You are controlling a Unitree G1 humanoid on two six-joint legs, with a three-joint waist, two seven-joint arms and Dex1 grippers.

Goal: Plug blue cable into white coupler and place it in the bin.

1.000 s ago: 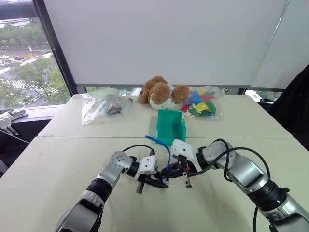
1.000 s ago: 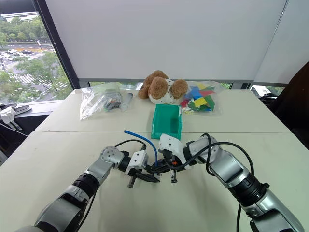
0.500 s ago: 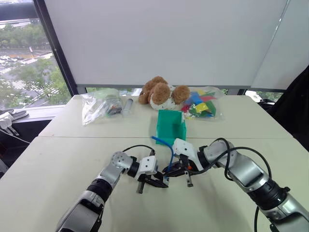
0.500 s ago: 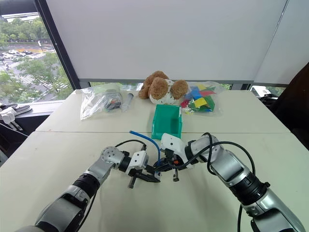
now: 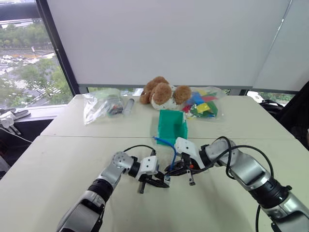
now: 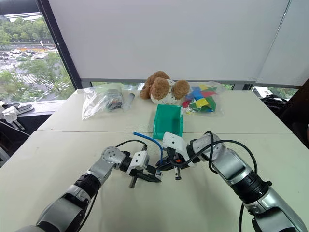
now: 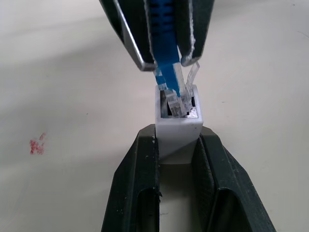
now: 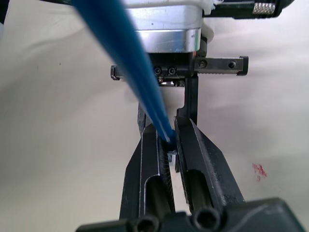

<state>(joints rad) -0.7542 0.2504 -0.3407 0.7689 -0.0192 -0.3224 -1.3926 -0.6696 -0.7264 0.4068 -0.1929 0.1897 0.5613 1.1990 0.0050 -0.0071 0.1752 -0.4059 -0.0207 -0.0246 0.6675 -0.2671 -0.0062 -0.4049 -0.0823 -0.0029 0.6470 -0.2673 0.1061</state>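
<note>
My left gripper (image 7: 177, 140) is shut on the white coupler (image 7: 176, 133), a small block with its dark opening facing the right gripper. My right gripper (image 8: 166, 128) is shut on the blue cable (image 5: 169, 147) just behind its clear plug (image 7: 176, 99). The plug's tip sits at the coupler's opening, slightly tilted; how deep it goes I cannot tell. Both grippers meet low over the near table, in front of the teal bin (image 5: 171, 126). From the right gripper the cable arches up and back to the left, its free end in the air.
Behind the bin lie a brown teddy bear (image 5: 161, 93), a clear bag of coloured items (image 5: 203, 104) and another clear bag (image 5: 100, 104) at the back left. A small red mark (image 7: 37, 145) is on the tabletop near the grippers.
The cable's free end has swung a little to the right. My left gripper has kept its place, my right has shifted slightly to the right, and both have kept their grip.
</note>
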